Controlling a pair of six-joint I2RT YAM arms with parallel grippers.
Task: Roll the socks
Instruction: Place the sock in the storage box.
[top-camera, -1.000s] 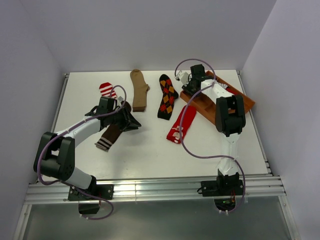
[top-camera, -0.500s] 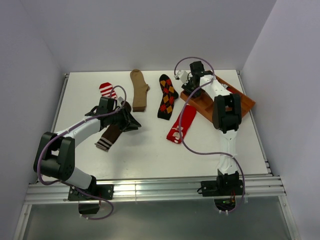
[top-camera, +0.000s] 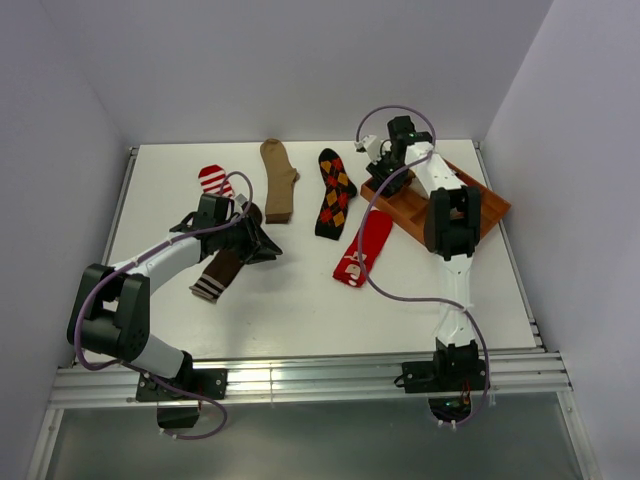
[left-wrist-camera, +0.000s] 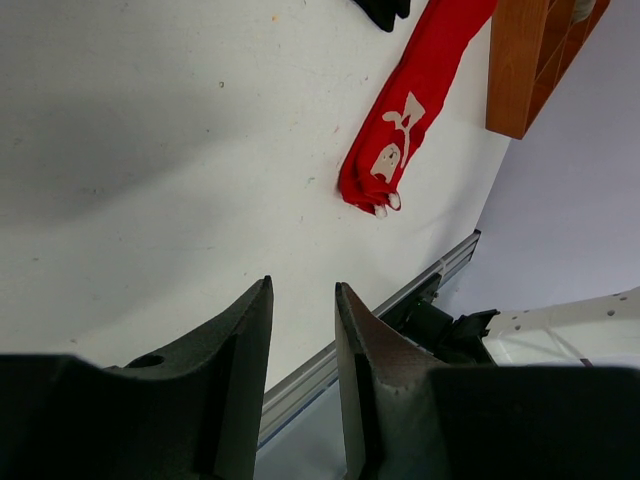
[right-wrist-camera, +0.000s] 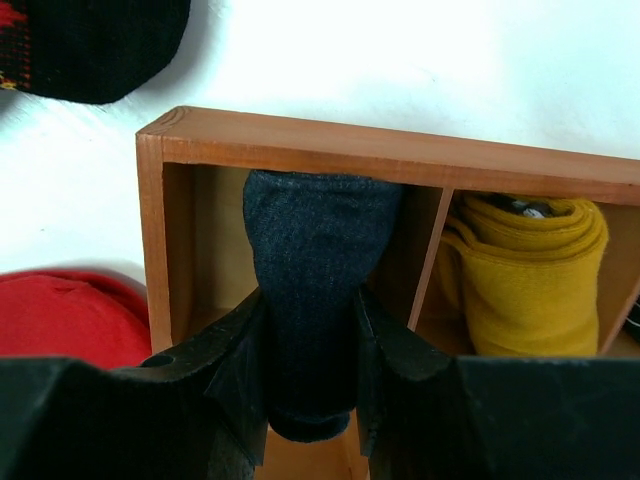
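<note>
My right gripper (top-camera: 388, 179) hangs over the left end of the wooden tray (top-camera: 482, 206), shut on a rolled navy sock (right-wrist-camera: 315, 230) that stands in the tray's corner compartment (right-wrist-camera: 300, 137). My left gripper (top-camera: 262, 243) is low over the table, and its jaws (left-wrist-camera: 300, 287) stand open with nothing between them. A dark brown sock with a striped cuff (top-camera: 218, 274) lies just beside it. Flat on the table lie a red-white striped sock (top-camera: 212, 178), a tan sock (top-camera: 278, 180), a black argyle sock (top-camera: 335, 192) and a red sock with a picture (top-camera: 363, 248).
A rolled yellow sock (right-wrist-camera: 530, 275) fills the compartment next to the navy one. The red sock (left-wrist-camera: 405, 130) lies close against the tray's near corner (left-wrist-camera: 520, 70). A metal rail (top-camera: 300, 375) runs along the table's front edge.
The right wrist has shifted a little toward the back right over the tray's end, still holding the navy sock. The left arm has not moved.
</note>
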